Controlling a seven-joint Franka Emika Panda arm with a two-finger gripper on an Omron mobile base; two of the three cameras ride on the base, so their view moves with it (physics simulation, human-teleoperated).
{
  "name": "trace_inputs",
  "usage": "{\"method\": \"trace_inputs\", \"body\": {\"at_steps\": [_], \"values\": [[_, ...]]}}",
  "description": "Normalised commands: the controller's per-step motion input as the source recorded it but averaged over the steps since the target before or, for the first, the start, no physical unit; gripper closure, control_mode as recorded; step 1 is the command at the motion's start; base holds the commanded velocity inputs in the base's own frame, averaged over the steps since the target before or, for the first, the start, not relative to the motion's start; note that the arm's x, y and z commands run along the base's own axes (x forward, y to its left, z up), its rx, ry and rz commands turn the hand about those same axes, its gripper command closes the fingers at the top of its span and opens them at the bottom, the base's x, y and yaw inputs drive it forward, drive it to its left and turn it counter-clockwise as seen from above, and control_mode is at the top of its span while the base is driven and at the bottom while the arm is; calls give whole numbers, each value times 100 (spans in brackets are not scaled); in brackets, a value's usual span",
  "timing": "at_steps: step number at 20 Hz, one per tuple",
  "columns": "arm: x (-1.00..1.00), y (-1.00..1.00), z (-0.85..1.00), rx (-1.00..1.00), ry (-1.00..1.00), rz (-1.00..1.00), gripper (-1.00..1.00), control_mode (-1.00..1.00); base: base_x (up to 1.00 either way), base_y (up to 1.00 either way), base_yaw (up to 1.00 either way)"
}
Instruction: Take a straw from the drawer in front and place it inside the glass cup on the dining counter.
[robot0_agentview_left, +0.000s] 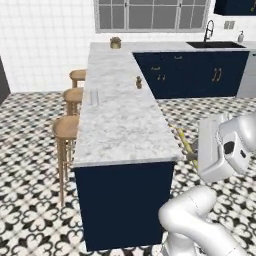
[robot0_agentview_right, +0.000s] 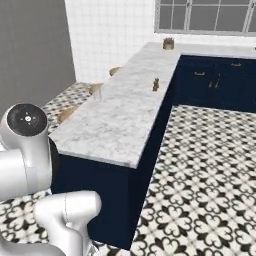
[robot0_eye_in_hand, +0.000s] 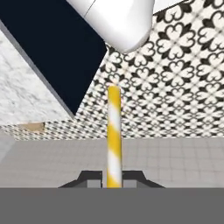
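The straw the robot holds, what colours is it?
The thin striped straw has yellow and white spiral stripes, clearest in the hand view.

Three round wooden stools (robot0_agentview_left: 66, 131) stand in a row on the patterned black-and-white floor (robot0_agentview_left: 30, 150), well left of the navy cabinets (robot0_agentview_left: 200, 72) in the left base view. Those cabinets run under the back wall and carry small brass handles (robot0_agentview_left: 216, 74). Above their right end sits a dark sink (robot0_agentview_left: 216, 44) with a black faucet (robot0_agentview_left: 209, 30), and a soap bottle (robot0_agentview_left: 241, 36) stands just right of the sink. A grey-framed window (robot0_agentview_left: 152, 15) spans the white tiled wall (robot0_agentview_left: 45, 40) above the cabinets.
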Motion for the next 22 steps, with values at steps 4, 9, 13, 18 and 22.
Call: {"method": "trace_inputs", "body": {"at_steps": [4, 9, 13, 18, 22], "values": [[0, 0, 0, 0, 0, 0, 100, 100, -9, 100, -54], [0, 0, 0, 0, 0, 0, 100, 100, -2, 100, -55], [0, 0, 0, 0, 0, 0, 100, 100, -16, 100, -56], [0, 0, 0, 0, 0, 0, 100, 100, -10, 100, -57], [0, 0, 0, 0, 0, 0, 100, 100, -1, 100, -56]]}}
